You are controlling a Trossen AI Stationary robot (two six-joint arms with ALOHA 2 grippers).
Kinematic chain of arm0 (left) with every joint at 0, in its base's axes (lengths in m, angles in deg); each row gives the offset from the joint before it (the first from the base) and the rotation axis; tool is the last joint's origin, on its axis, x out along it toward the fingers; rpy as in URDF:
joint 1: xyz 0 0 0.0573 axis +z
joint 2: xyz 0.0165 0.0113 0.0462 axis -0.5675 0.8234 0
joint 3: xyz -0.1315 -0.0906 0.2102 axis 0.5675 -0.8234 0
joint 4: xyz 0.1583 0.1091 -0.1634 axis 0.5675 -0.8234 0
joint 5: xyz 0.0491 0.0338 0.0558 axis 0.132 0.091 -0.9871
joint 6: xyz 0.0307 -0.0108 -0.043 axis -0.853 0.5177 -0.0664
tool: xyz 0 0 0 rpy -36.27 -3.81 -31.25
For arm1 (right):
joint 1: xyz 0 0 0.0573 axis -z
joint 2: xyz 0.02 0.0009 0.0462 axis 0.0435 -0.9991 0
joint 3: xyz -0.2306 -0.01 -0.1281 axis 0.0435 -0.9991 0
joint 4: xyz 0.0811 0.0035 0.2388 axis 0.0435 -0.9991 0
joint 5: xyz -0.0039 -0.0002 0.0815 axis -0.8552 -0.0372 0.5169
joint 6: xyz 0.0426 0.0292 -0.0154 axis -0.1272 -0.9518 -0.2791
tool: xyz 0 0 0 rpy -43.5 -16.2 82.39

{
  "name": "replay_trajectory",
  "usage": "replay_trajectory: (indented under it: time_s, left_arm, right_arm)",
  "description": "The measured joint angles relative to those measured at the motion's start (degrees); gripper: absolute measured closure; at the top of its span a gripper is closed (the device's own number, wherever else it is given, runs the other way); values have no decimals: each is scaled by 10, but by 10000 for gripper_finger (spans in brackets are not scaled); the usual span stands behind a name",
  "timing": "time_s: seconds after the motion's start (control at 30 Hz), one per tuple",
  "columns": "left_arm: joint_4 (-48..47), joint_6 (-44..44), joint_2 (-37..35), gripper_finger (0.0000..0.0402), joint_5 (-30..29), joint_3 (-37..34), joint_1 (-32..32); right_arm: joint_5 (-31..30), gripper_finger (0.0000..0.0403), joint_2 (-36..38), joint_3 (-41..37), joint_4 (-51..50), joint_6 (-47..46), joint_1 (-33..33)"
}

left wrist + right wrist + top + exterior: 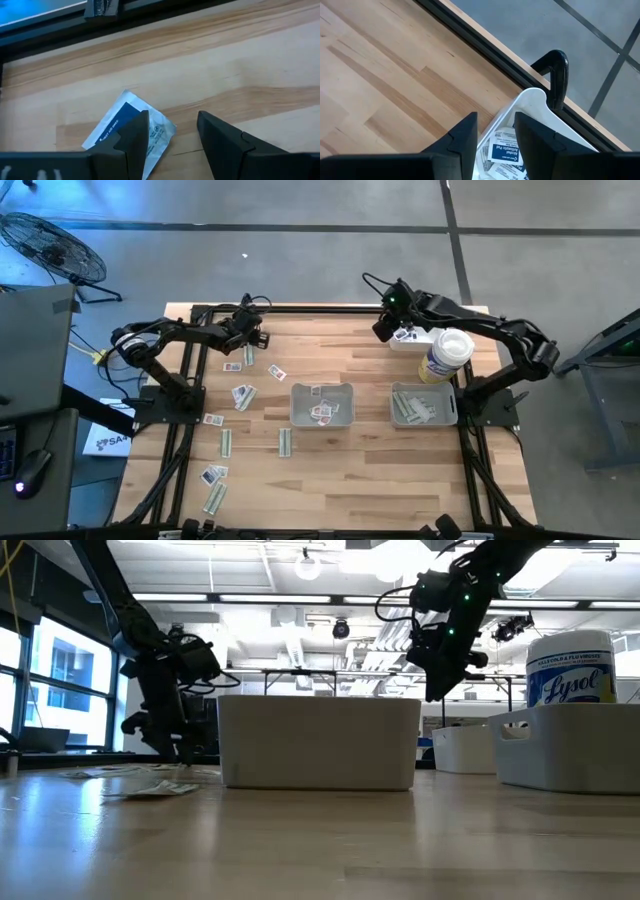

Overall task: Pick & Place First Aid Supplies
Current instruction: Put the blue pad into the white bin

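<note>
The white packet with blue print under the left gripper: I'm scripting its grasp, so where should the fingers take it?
Judging by its flat pose, come straight down on the white packet and pinch its exposed edge; the left gripper is open above it.

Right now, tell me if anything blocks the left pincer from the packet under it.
Nothing visible does. The left pincer hangs open over bare wood, one finger overlapping the white-and-blue packet; the table around it holds several other packets.

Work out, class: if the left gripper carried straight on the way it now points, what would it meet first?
Most likely the white packet with dark print on the wooden table. The left gripper has open jaws, one over the packet's edge. How far above it is unclear.
</note>
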Motion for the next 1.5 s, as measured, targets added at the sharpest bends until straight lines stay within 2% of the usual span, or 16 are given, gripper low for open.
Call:
replay_trajectory:
  time_s: [0.5,0.73,1.07,1.23,1.5]
  left_arm:
    - [-9,17,1,236,-23,0,-1]
    - [6,22,21,288,-64,1,-14]
    - [5,23,24,349,-75,0,-19]
    - [4,24,24,393,-75,0,-18]
    - [-1,18,14,400,-57,-1,-22]
  right_arm:
    - [0,279,0,0,0,0,0]
    - [0,279,0,0,0,0,0]
    - [0,279,0,0,0,0,0]
    - [0,279,0,0,0,0,0]
    - [0,279,0,0,0,0,0]
